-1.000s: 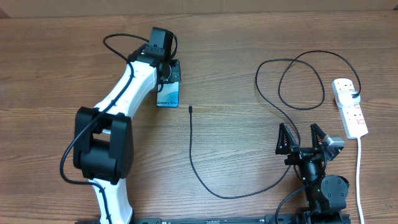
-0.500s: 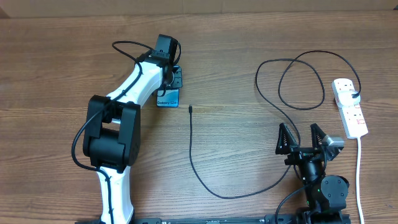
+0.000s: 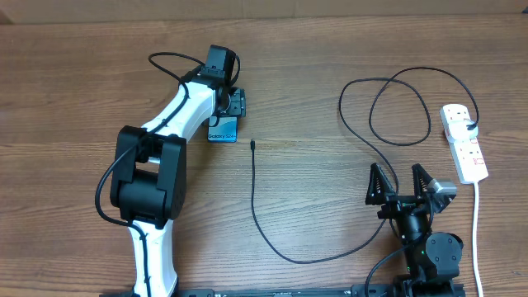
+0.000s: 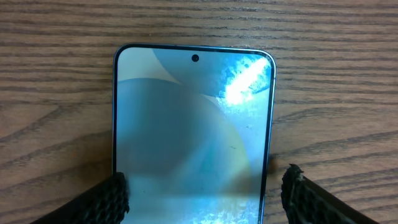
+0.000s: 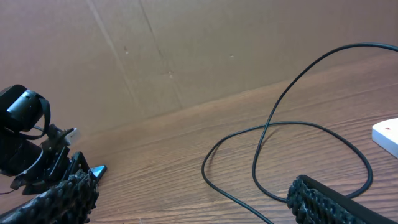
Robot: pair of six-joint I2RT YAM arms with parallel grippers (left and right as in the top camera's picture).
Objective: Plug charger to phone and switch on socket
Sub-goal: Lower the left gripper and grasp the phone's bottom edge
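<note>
The phone [image 4: 193, 130] lies flat on the wooden table, its light blue screen lit. My left gripper [image 4: 205, 180] is open and straddles its middle. The left fingertip [image 4: 115, 190] overlaps the phone's left edge, and the right one stands clear of the right edge. From overhead, only the phone's near end [image 3: 222, 132] shows below the left gripper [image 3: 233, 104]. The charger tip [image 3: 252, 145] lies loose just right of the phone. Its thin black cable [image 3: 272, 243] loops across to the white socket [image 3: 464, 147] at the far right. My right gripper [image 3: 402, 183] is open and empty.
The right wrist view shows the cable loops [image 5: 267, 134] on the table, a corner of the socket [image 5: 388, 134], the left arm [image 5: 25, 143] at the far left and a cardboard wall [image 5: 186, 50] behind. The socket's white lead [image 3: 476, 239] runs toward the front edge.
My left gripper has opened and lowered over the phone. The left arm's elbow swung right early on. The right arm has not moved.
</note>
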